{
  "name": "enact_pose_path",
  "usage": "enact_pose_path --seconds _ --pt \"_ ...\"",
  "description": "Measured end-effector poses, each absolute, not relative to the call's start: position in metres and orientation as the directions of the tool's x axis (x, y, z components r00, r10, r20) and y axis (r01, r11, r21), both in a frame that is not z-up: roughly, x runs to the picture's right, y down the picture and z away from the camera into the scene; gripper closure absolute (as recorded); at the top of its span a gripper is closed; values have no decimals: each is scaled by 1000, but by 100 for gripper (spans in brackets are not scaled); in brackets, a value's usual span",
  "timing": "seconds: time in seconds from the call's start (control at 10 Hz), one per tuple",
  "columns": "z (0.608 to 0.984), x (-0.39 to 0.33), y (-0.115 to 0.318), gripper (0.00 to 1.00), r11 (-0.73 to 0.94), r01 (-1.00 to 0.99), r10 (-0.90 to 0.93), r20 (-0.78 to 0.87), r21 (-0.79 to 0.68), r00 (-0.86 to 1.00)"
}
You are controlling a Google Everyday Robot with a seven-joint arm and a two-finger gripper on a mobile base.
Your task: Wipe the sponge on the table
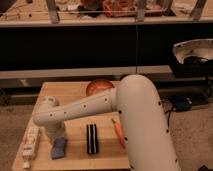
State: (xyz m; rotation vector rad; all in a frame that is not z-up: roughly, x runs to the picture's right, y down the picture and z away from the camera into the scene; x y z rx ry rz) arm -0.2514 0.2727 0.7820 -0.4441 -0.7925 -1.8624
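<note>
The sponge point(59, 148) is a small blue-grey pad lying flat near the front left of the light wooden table point(70, 92). My white arm reaches across from the right and bends down at the wrist. The gripper point(56, 137) points down right over the sponge's far end, at or very near its top. The wrist hides the gripper's tip and the back edge of the sponge.
A long white tube point(30, 145) lies along the table's left edge. A black ridged block point(91, 138) sits right of the sponge, with a carrot point(118, 133) beyond it. An orange-red bowl point(98, 87) stands at the table's back edge behind the arm. Dark shelving lies behind.
</note>
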Motion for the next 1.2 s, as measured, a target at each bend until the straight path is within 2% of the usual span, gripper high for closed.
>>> enact_pose_path --seconds 0.5,0.9,1.2 --pt "794 -242 243 54 -223 927 -685 627 303 -370" --pt "823 -227 194 54 -149 948 -705 642 280 -300" --pt "822 -204 190 54 -118 961 -718 647 250 -256"
